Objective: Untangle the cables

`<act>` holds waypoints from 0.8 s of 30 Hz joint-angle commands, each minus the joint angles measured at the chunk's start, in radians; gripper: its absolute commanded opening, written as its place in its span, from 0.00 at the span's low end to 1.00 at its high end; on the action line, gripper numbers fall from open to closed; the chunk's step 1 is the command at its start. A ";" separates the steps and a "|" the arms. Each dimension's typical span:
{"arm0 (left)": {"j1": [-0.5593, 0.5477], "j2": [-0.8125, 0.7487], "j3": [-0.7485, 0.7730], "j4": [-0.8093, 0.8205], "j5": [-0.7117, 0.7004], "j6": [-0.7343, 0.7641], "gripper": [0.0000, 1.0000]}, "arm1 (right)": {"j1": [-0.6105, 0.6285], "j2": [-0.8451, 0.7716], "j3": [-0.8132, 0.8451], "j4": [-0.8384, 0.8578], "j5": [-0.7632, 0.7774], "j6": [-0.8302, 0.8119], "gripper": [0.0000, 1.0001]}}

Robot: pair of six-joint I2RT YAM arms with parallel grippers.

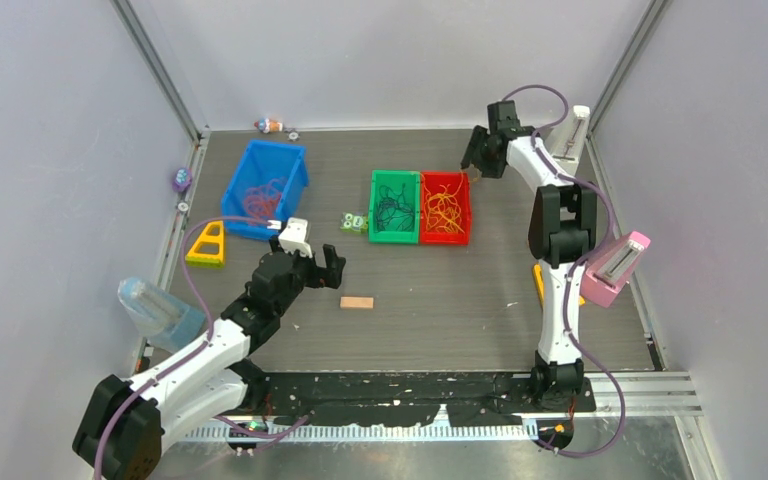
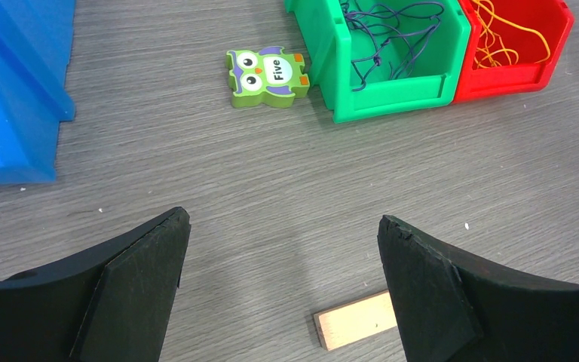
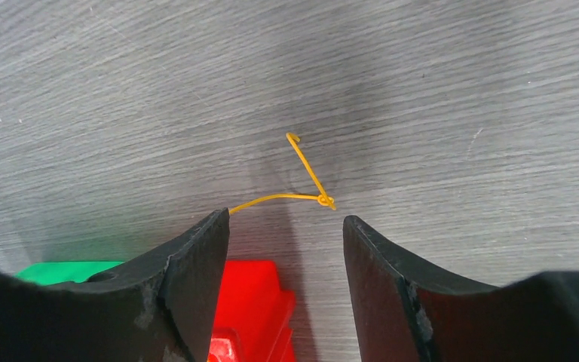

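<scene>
The cables lie sorted in three bins toward the far side of the table. Dark purple cables fill the green bin at the middle. Orange and yellow cables sit in the red bin, which touches the green bin's right side. Red cables lie in the blue bin toward the far left corner.

One yellow strand is out of the bins, above the bare table near the far right corner. It has a small knot and a hooked free end, and its other end runs in behind the tip of the right gripper's left finger. That gripper's jaws stand moderately apart, with nothing between the pads. Whether the finger pins the strand or the strand only passes behind it, I cannot tell. The right gripper hangs just past the red bin's far right corner.

The left gripper is spread wide and holds nothing, over the table's middle left. A small wooden block lies below it, beside its right finger. An owl puzzle piece marked "Five" lies just left of the green bin. A yellow triangle sits on the near side of the blue bin.
</scene>
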 commanded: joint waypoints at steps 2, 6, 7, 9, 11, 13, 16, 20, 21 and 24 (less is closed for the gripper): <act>-0.003 0.007 0.043 0.029 0.007 0.019 0.97 | -0.004 0.011 -0.013 0.057 -0.004 -0.004 0.61; -0.003 0.007 0.045 0.026 0.007 0.021 0.97 | -0.007 0.030 -0.011 0.058 0.004 -0.001 0.52; -0.003 0.007 0.046 0.026 0.006 0.021 0.97 | -0.007 0.034 -0.010 0.057 0.006 -0.002 0.50; -0.003 0.005 0.045 0.024 0.006 0.021 0.97 | -0.009 0.037 -0.009 0.056 0.004 -0.001 0.37; -0.003 0.002 0.044 0.025 0.005 0.021 0.97 | -0.011 0.035 -0.011 0.052 0.003 -0.002 0.28; -0.003 0.001 0.044 0.023 0.005 0.021 0.97 | -0.010 0.024 -0.018 0.052 0.004 -0.006 0.16; -0.003 0.002 0.044 0.023 0.005 0.021 0.97 | -0.010 -0.020 -0.036 0.053 0.003 -0.013 0.06; -0.003 0.002 0.044 0.023 0.007 0.021 0.97 | -0.010 -0.104 -0.077 0.066 0.019 -0.025 0.05; -0.003 0.001 0.045 0.023 0.007 0.021 0.97 | -0.010 -0.118 -0.087 0.066 0.020 -0.030 0.05; -0.003 0.001 0.044 0.023 0.008 0.021 0.97 | -0.010 -0.184 -0.118 0.082 0.057 -0.040 0.05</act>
